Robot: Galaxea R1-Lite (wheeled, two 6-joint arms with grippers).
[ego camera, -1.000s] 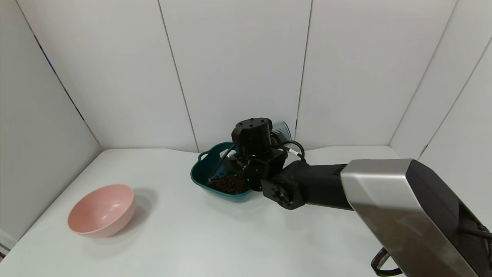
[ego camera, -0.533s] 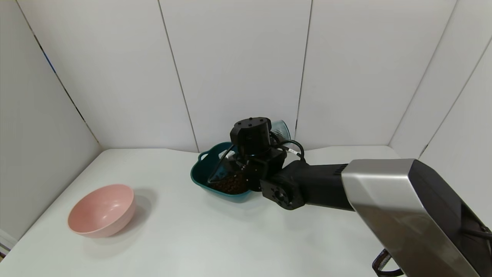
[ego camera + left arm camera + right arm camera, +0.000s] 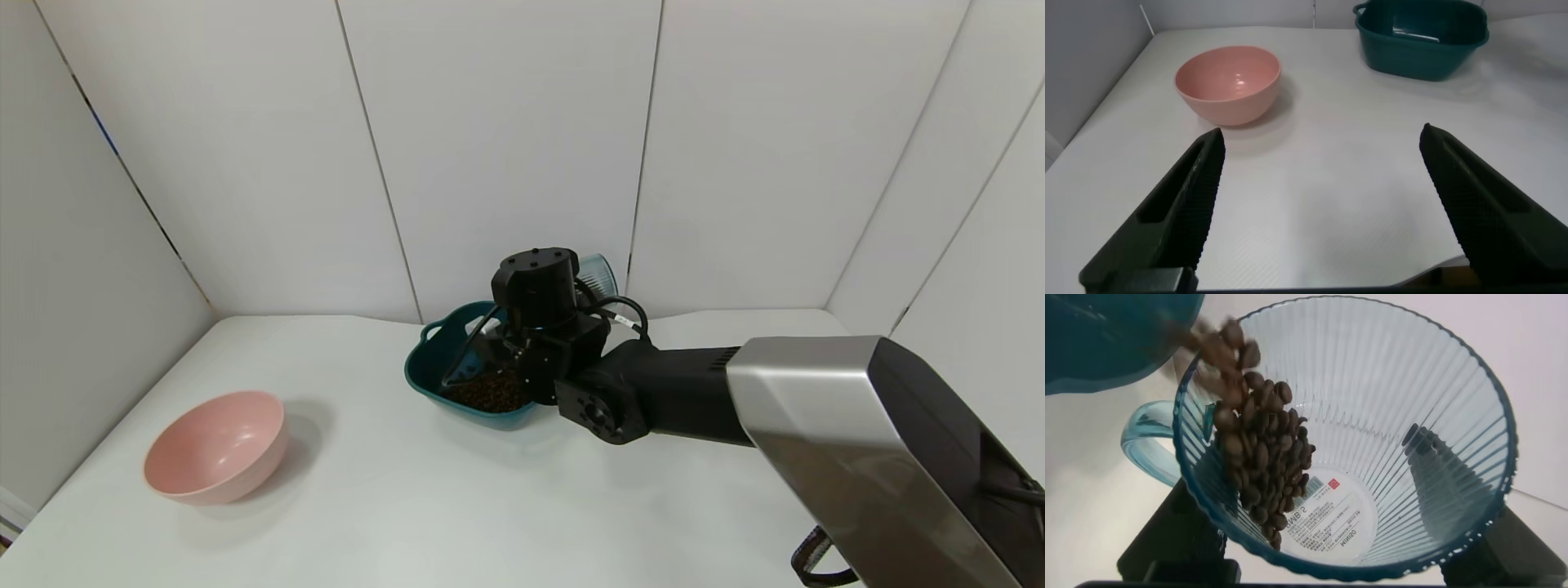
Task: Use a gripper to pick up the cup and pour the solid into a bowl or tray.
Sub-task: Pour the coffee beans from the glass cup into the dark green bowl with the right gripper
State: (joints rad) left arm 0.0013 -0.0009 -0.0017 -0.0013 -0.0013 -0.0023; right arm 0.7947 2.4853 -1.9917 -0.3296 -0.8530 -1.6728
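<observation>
- Right wrist view: the right gripper clamps the tipped cup; beans slide toward its rim.
- Left gripper hangs wide apart, holding nothing, above the table.
- Pink bowl sits left.
- Farther back, the teal basin holds a bean heap under the cup.

White table, white panelled walls around.

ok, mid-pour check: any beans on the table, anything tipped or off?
Nothing stands out. The right claw holds the cup tilted over the teal basin; beans are sliding out and a heap already lies in the basin. No beans show on the table. The pink bowl sits upright; the left claw hangs open, idle.
</observation>
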